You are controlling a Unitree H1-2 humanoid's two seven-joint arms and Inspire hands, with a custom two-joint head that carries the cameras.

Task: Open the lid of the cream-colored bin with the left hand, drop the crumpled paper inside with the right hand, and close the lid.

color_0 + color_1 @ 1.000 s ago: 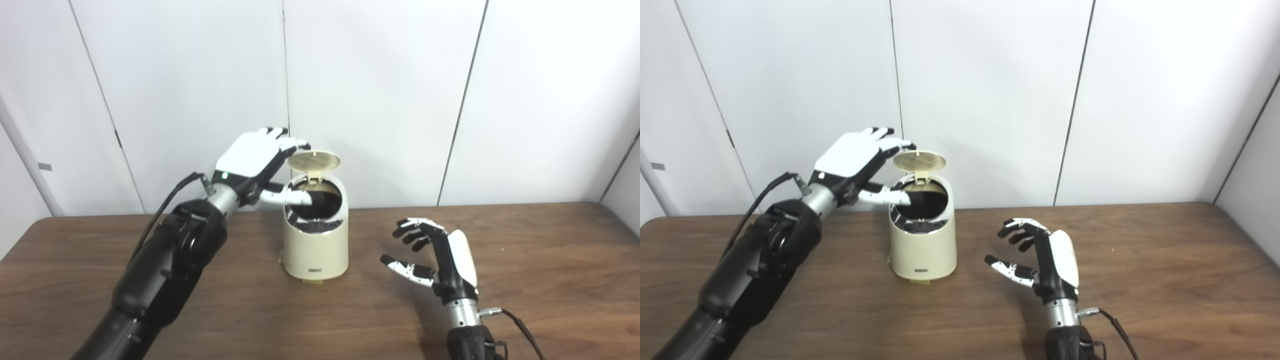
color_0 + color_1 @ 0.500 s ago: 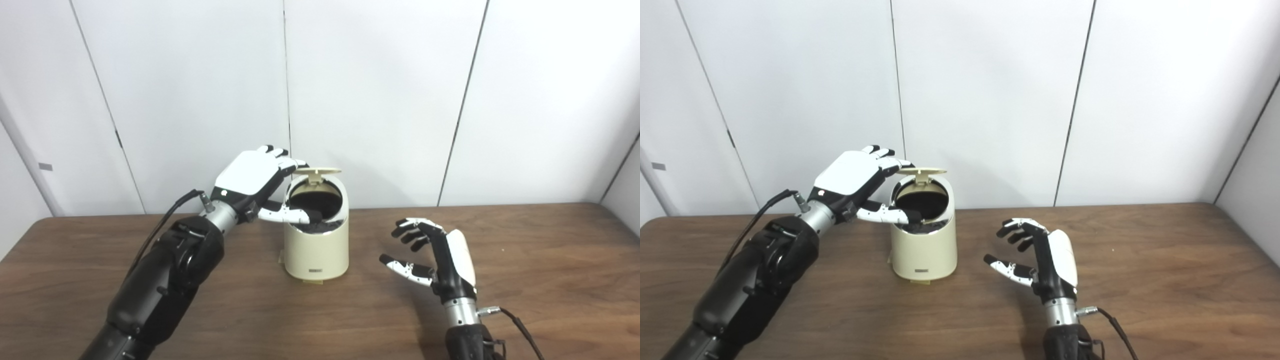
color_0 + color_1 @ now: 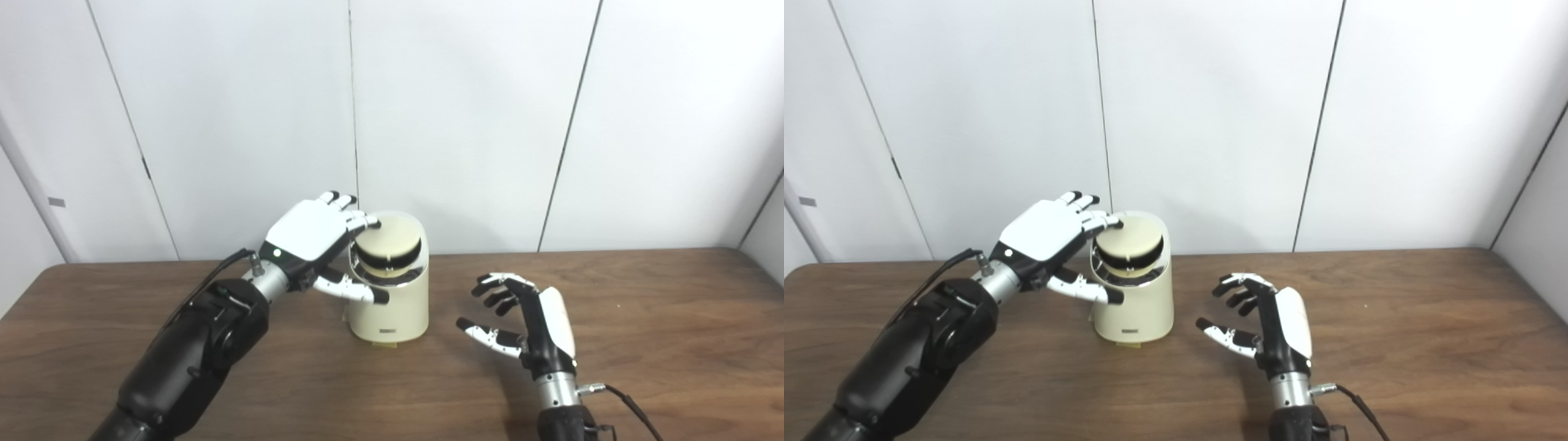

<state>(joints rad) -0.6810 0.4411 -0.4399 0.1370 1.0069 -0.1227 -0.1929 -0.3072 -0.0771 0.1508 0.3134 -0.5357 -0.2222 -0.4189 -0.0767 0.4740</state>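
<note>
The cream-colored bin (image 3: 388, 306) stands on the table near the middle. Its round lid (image 3: 388, 237) is lowered nearly onto the top, with a thin dark gap showing under its front edge. My left hand (image 3: 312, 236) is open beside the bin's left side, fingertips resting on the lid's left edge and the thumb lying against the bin's front wall. My right hand (image 3: 527, 321) hovers open to the right of the bin, fingers curled and apart, holding nothing. No crumpled paper is in sight.
The brown wooden table (image 3: 643, 318) runs across the whole view. White wall panels stand close behind the bin. A cable (image 3: 631, 404) trails from my right wrist near the bottom edge.
The lid swung down from raised to nearly closed. My left hand dropped with it, its thumb leaving the opening. My right hand drifted slightly left and nearer.
</note>
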